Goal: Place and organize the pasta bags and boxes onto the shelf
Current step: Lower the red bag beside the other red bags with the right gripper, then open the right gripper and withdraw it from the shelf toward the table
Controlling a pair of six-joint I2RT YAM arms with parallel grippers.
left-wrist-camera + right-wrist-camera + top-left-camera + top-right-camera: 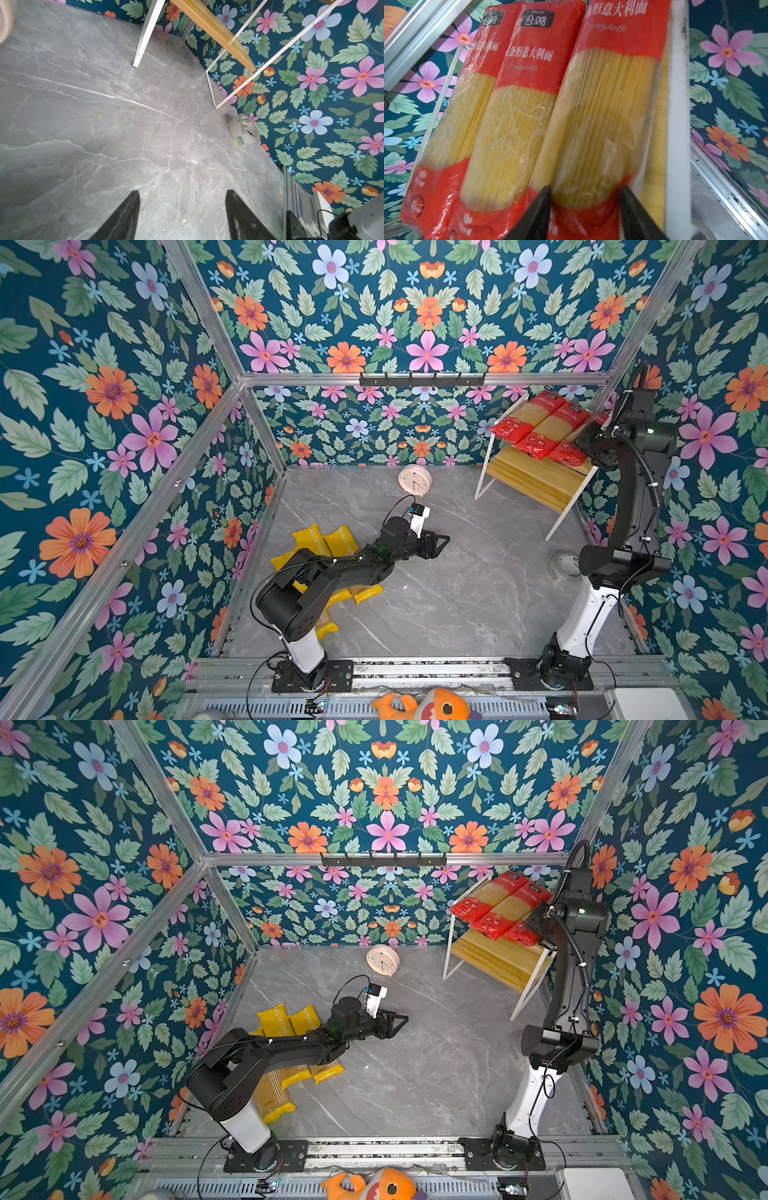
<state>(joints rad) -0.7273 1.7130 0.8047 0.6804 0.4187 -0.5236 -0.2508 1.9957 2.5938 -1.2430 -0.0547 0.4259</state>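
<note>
The right gripper hangs over the shelf with its jaws well apart and nothing clamped between them. Its black fingertips straddle the near end of the nearest red packet; whether they touch the film I cannot tell. That packet lies flat on the shelf's top board, just beside the white frame bar at the board's right edge. Two more red packets lie side by side next to it, and together the three cover most of the board. The left gripper is well apart from the shelf, out over the middle of the surface, jaws spread and holding nothing, pointing toward the shelf's legs. Behind that arm, at the side of the surface farthest from the shelf, the yellow packets lie in a loose heap partly hidden under the arm, two side by side and another at an angle. A roll of clear tape leans at the foot of the wall in front of the shelf. A round pale clock sits by the back wall just left of the shelf, and a black hook rail runs higher on that wall. The surface is grey with white marble veins. Flowered dark-teal wallpaper in aluminium framing closes it on three sides, and an orange plush toy lies beyond the front rail, far from the shelf.
</note>
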